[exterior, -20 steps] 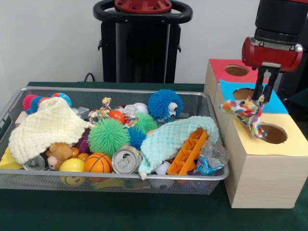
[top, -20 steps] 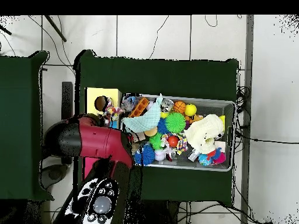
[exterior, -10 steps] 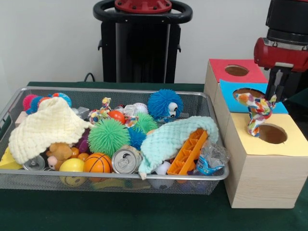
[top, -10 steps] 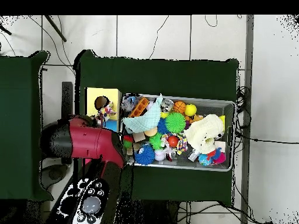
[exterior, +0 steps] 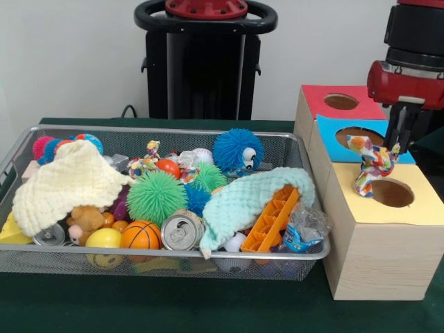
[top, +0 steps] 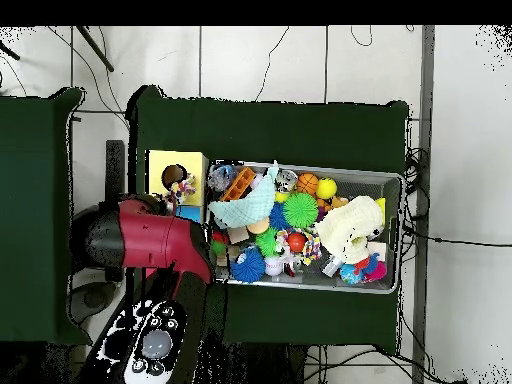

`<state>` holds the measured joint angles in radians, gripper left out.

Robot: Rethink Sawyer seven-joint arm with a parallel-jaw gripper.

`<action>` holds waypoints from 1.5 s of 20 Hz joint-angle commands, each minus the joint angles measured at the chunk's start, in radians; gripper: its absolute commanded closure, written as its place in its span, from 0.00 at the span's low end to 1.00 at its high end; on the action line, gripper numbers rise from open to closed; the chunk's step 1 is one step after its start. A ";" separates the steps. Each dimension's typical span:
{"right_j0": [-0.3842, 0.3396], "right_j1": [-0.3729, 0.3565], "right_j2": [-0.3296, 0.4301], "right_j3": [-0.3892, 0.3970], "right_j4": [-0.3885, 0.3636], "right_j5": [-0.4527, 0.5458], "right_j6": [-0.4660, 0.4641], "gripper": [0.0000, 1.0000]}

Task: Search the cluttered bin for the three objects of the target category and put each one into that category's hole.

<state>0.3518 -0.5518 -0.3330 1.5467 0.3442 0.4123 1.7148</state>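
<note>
Dark green cloth covers the table (exterior: 208, 312) you are working over. Your gripper (exterior: 398, 144) has its two black fingers (exterior: 393, 136) pinched on one end of a multicoloured patterned fabric toy (exterior: 370, 166), which sticks out sideways from them, its lower end just over the near rim of the round hole (exterior: 392, 193) in the yellow-topped wooden box (exterior: 378, 239). Held by one end like that, it sticks out too wide to slip straight through the opening; it looks slightly off centre, toward the bin side, so you may want a small nudge before letting go.

Behind that box stand a blue-topped box (exterior: 347, 132) and a red-topped box (exterior: 333, 100), each with its own hole.

Beside the boxes sits the wire mesh bin (exterior: 208, 257), crowded with a mint knitted cloth (exterior: 246, 198), an orange plastic block (exterior: 272, 218), a green spiky ball (exterior: 154, 196), a blue fuzzy ball (exterior: 237, 151), a drinks can (exterior: 182, 231) and a cream knitted cloth (exterior: 66, 182).

From above, the red arm (top: 150, 240) covers the gripper; the toy (top: 182, 188) shows at the yellow box.
</note>
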 commanded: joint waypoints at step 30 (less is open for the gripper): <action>-0.030 0.047 0.076 -0.018 0.036 -0.099 0.240 1.00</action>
<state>0.3518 -0.5359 -0.3330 1.5191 0.3442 0.3795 1.7148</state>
